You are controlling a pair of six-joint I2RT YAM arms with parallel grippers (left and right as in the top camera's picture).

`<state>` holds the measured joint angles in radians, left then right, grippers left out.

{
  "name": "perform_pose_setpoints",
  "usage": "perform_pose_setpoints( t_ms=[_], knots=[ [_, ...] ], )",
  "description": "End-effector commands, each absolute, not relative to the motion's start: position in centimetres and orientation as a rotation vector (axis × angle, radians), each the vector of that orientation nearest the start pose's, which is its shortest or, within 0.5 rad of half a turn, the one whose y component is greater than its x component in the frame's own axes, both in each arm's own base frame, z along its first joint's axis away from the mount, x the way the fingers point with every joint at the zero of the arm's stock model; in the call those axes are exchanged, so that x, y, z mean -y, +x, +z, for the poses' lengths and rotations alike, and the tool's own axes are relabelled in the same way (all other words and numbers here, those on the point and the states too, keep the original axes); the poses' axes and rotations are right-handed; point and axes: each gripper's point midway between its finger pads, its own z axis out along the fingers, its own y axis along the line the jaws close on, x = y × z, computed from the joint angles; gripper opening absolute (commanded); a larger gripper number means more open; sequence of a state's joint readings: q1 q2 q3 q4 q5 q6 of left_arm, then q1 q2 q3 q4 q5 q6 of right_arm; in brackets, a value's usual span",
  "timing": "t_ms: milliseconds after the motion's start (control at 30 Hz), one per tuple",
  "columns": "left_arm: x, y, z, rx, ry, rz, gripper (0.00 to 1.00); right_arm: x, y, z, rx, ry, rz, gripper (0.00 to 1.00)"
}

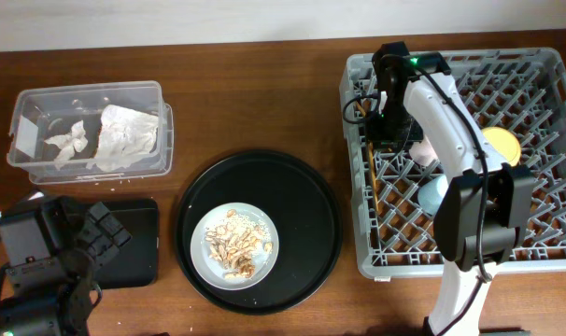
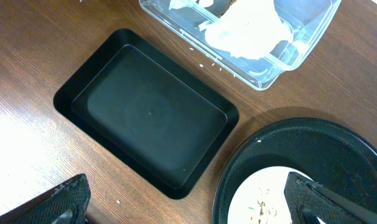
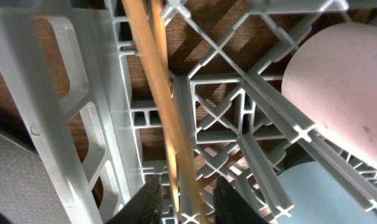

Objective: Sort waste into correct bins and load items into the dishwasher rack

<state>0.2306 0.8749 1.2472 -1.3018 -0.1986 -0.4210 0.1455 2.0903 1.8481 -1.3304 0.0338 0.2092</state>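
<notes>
The grey dishwasher rack (image 1: 355, 140) fills the right side. In it lie the chopsticks (image 1: 370, 173) along its left wall, a pink cup (image 1: 421, 149), a light-blue cup (image 1: 432, 194) and a yellow bowl (image 1: 501, 145). My right gripper (image 3: 188, 202) reaches down into the rack. Its fingers straddle the chopsticks (image 3: 157, 93) with a small gap on each side. The white plate (image 1: 264, 266) carries beige food scraps (image 1: 234, 241). White napkins (image 1: 124, 138) lie in the clear tub (image 1: 21, 131). My left gripper (image 2: 188, 202) hangs wide open over the black rectangular tray's (image 2: 148, 112) near corner.
The plate sits on a large round black tray (image 1: 302, 196) in the middle of the table. In the right wrist view the pink cup (image 3: 344, 81) and blue cup (image 3: 319, 193) lie close to the right of the fingers, and the rack wall (image 3: 51, 93) close on the left.
</notes>
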Motion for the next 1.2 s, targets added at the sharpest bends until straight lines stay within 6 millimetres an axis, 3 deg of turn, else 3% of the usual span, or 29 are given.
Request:
perform_pose_setpoints(
  t_ms=[0, 200, 333, 467, 600, 667, 767, 833, 867, 1000, 1100, 1167],
  knots=[
    [-8.0, 18.8, 26.9, -2.310, -0.890, 0.163, 0.99, -5.3, 39.8, 11.6, -3.115, 0.112, -0.035, 0.20],
    [-8.0, 18.8, 26.9, -2.310, -0.890, 0.163, 0.99, -7.3, 39.0, 15.8, -3.088, 0.063, 0.163, 0.11],
    [-8.0, 18.8, 26.9, -2.310, -0.890, 0.163, 0.99, -7.8, 37.6, 16.8, -3.110, 0.065, 0.221, 0.21],
    [-8.0, 18.8, 26.9, -2.310, -0.890, 0.163, 0.99, -7.9, 35.8, 17.3, -3.165, 0.050, 0.239, 0.22],
    [-8.0, 18.8, 26.9, -2.310, -0.890, 0.163, 0.99, -8.9, 34.2, 20.9, -3.085, -0.032, 0.275, 0.22],
    [-8.0, 18.8, 26.9, -2.310, -0.890, 0.163, 0.99, -7.3, 32.1, 23.5, -3.044, 0.015, 0.126, 0.22],
    [-8.0, 18.8, 26.9, -2.311, -0.890, 0.163, 0.99, -5.2, 29.3, 28.0, -2.909, 0.059, 0.034, 0.25],
    [-8.0, 18.8, 26.9, -2.310, -0.890, 0.163, 0.99, -2.7, 28.2, 30.2, -2.805, 0.193, -0.093, 0.56],
    [-8.0, 18.8, 26.9, -2.311, -0.890, 0.163, 0.99, -1.3, 27.8, 31.0, -2.759, 0.267, -0.143, 0.99],
    [-8.0, 18.8, 26.9, -2.311, -0.889, 0.163, 0.99, 2.4, 27.3, 31.4, -2.718, 0.487, -0.173, 0.99],
    [-8.0, 18.8, 26.9, -2.311, -0.889, 0.163, 0.99, 6.1, 26.3, 29.6, -2.747, 0.687, -0.211, 0.99],
    [-8.0, 18.8, 26.9, -2.310, -0.890, 0.163, 0.99, 7.2, 25.6, 28.4, -2.778, 0.756, -0.231, 0.99]
  ],
)
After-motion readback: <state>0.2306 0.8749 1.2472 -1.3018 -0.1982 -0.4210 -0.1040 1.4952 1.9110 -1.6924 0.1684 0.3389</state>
